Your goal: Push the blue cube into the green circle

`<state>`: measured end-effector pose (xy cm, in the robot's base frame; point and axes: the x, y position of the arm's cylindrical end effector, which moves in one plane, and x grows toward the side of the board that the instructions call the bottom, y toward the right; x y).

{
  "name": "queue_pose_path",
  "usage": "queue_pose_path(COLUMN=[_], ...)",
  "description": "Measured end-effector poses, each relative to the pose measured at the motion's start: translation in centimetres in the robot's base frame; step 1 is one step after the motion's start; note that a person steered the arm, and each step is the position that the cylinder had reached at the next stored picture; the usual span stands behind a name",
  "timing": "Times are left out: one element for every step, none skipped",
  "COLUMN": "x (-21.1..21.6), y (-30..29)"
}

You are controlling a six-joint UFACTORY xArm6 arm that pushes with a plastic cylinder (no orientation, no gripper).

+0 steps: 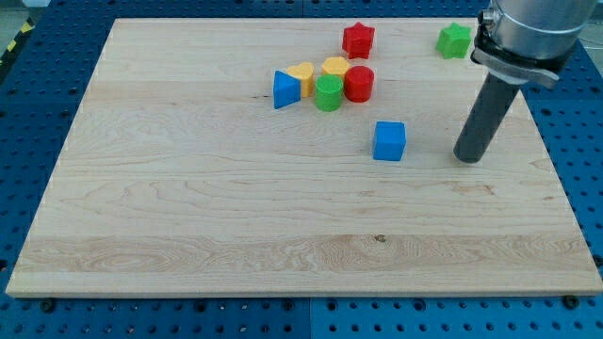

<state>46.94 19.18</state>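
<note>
The blue cube (389,141) sits alone on the wooden board, right of centre. The green circle (328,94), a short green cylinder, stands up and to the left of it, in a cluster near the view's top. My tip (467,157) rests on the board to the right of the blue cube, a clear gap away from it and a little lower in the view. The rod rises from it toward the view's top right.
The cluster holds a blue triangle (285,89), a yellow heart (302,74), a yellow block (334,67) and a red cylinder (359,84), all close to the green circle. A red star (358,40) lies above them. A green star (454,40) lies at the top right.
</note>
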Motion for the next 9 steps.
queue_pose_path(x=[-0.1,-1.4,-2.8,-3.6,-3.2,0.0,-1.1,-4.7,-6.0], y=[-3.1,-7.7,-11.1,-13.8,-14.0,-14.6,-17.1,-17.7,-17.8])
